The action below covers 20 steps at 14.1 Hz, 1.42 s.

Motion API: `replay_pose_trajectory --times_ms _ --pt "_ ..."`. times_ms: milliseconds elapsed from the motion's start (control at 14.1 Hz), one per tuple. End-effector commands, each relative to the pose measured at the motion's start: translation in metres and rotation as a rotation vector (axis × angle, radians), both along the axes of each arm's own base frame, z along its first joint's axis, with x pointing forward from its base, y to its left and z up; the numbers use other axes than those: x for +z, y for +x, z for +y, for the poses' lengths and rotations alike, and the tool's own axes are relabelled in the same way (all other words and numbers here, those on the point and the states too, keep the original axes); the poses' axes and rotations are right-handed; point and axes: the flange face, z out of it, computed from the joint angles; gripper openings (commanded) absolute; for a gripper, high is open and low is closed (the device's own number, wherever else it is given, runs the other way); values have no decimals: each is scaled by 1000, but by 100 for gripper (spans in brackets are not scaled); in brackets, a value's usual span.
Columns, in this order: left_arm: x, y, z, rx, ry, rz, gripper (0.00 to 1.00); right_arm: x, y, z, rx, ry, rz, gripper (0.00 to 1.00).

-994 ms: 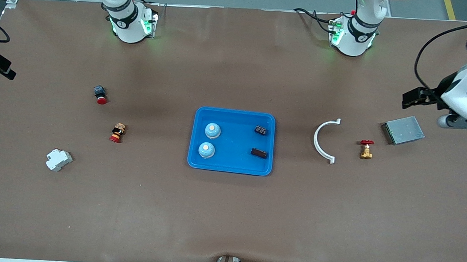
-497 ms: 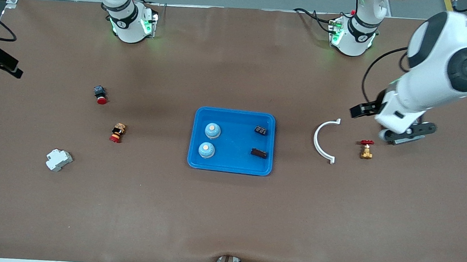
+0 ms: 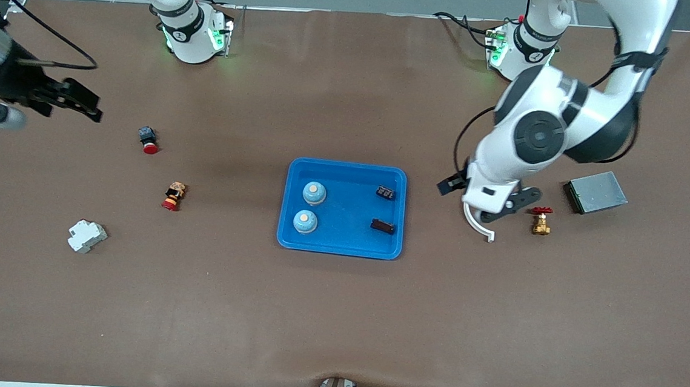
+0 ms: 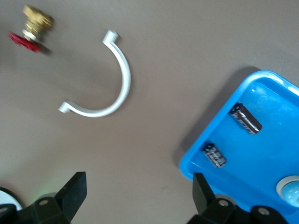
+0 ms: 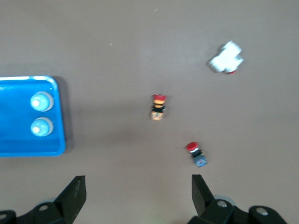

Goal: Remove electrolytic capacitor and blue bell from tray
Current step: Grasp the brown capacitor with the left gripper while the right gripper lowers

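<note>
Both claws are up in the air with their fingers spread wide and nothing between them. Left claw (image 4: 138, 198) hangs over the brown surface (image 3: 336, 314) between the blue plastic tray (image 3: 341, 248) and the white curved plastic clip (image 3: 477, 226), its arm covering part of that clip in the front view. Right claw (image 5: 138, 198) hangs over the right arm's end of the surface, near the small push button with a red cap and dark blue body (image 3: 149, 140).

Inside the tray sit two pale blue round bells with cream knobs (image 3: 314, 192) and (image 3: 305, 221), side by side along the wall toward the right arm's end, the second one nearer to the front camera. Two small black cylindrical capacitors lie along the tray's wall toward the left arm's end: one (image 3: 385, 192) farther from the front camera, the other (image 3: 383, 226) nearer to it. They lie apart from each other and from the bells.

Just beside the clip, toward the left arm's end, stands a brass valve with a red handwheel (image 3: 541, 220), and past it a flat grey metal box (image 3: 595, 191). Toward the right arm's end lie a second push button with a red cap and tan top (image 3: 173, 196) and a white plastic circuit breaker (image 3: 86, 236), well apart from the tray.
</note>
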Motion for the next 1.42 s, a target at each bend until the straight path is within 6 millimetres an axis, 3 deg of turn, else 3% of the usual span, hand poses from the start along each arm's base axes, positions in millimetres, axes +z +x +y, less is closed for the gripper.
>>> replay_pose_trajectory --times_ms 0,142,355,426,639,923,1349 --pt "-21 -5 -30 70 38 -24 100 -30 17 14 -29 99 43 100" --pt "-44 -12 -58 143 32 -35 100 -53 24 29 -57 117 37 100" --pt "-79 -21 -89 255 41 -49 100 -96 23 83 -103 104 25 100" --pt "-90 -22 -97 325 45 -48 100 -111 24 92 -107 102 21 100" --pt "-120 -28 -111 444 63 -43 100 -149 22 117 -103 98 9 100" --pt "-159 -28 -120 599 64 -37 83 -193 16 167 -141 74 23 100" --pt "-190 -39 -125 673 102 -18 73 -247 15 217 -172 64 17 100"
